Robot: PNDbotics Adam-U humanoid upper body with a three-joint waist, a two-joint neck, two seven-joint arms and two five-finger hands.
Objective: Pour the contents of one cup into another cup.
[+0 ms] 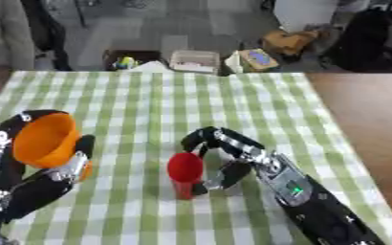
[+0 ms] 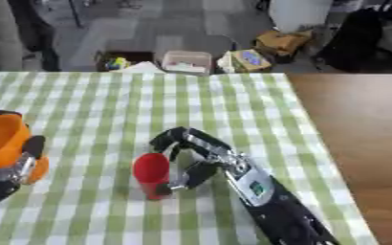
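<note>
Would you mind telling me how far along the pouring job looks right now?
Only the orange cup is taken up: the left robot hand holds the orange cup lifted and tipped, its mouth facing the camera. The right robot hand is curled round the red cup, which stands on the checked tablecloth. The orange cup is not yet over the red one, and no contents are visible, so the pour remains.

This is looking like a lab or workroom: a green checked cloth (image 1: 233, 110) is covering a wooden surface (image 2: 358, 124), while boxes (image 1: 195, 61) and bags (image 2: 283, 40) are sitting on the grey floor (image 1: 132, 24) beyond the far edge.
</note>
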